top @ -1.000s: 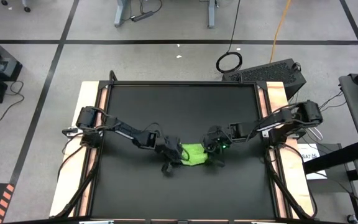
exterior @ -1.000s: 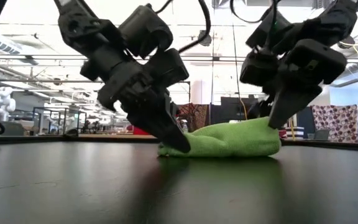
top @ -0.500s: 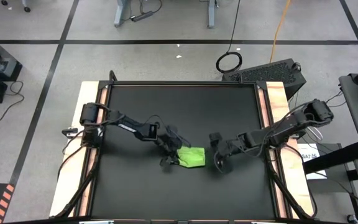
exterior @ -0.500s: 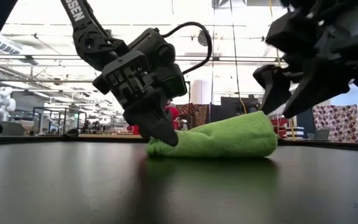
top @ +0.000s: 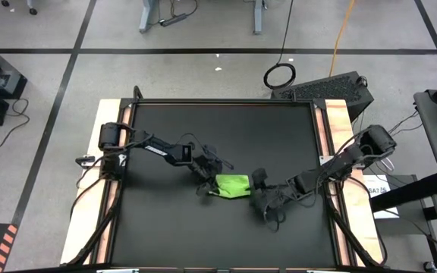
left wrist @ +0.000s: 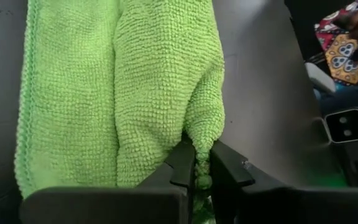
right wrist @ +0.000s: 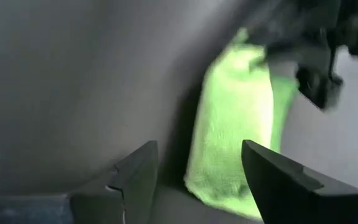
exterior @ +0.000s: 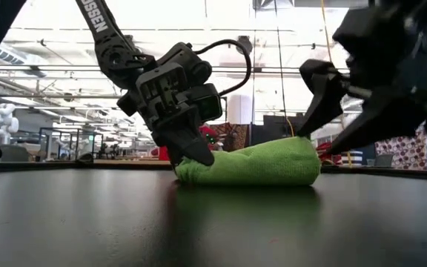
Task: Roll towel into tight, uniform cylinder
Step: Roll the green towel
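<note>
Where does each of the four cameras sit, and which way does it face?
High: overhead, facing down; both arms, towel.
Low: table height, facing level; left gripper pinching towel end.
Left wrist: on left arm; its fingers clamp a towel fold.
Right wrist: on right arm; open right gripper facing towel.
All four views share the towel.

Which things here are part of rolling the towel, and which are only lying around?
Part of the job:
- towel, rolled up on the table
- left gripper, shut on one end of the towel
- right gripper, open, just off the other end

Lying around:
- coiled cable on the floor
- black case beside the table
</note>
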Tool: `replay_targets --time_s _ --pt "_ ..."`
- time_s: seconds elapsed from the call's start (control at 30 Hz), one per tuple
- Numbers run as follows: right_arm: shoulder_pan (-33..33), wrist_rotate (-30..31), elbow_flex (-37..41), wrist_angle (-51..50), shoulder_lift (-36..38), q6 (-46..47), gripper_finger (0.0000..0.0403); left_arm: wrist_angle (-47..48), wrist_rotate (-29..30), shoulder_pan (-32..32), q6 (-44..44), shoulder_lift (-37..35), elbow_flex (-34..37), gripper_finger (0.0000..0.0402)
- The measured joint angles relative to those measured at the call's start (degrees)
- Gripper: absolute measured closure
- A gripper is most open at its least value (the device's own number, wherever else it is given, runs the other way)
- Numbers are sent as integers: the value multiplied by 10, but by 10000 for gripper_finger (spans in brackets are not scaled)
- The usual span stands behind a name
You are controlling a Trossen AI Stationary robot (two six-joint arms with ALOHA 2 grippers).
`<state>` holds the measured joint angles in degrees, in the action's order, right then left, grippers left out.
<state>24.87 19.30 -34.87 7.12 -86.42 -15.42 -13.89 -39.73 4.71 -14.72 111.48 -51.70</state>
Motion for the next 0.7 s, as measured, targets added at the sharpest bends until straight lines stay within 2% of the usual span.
replay_targets --time_s 0.23,0.53,0.63,0.7 --pt "3 137 0 18 -55 -41 181 -1 -28 8 -13 0 0 368" --pt "-30 126 0 82 -117 -46 185 0 -66 9 -15 0 0 368" --pt "-53 84 0 94 -129 -14 207 0 -74 9 -15 0 0 368" --pt "-70 54 -1 98 -135 30 237 0 -79 9 -14 0 0 368"
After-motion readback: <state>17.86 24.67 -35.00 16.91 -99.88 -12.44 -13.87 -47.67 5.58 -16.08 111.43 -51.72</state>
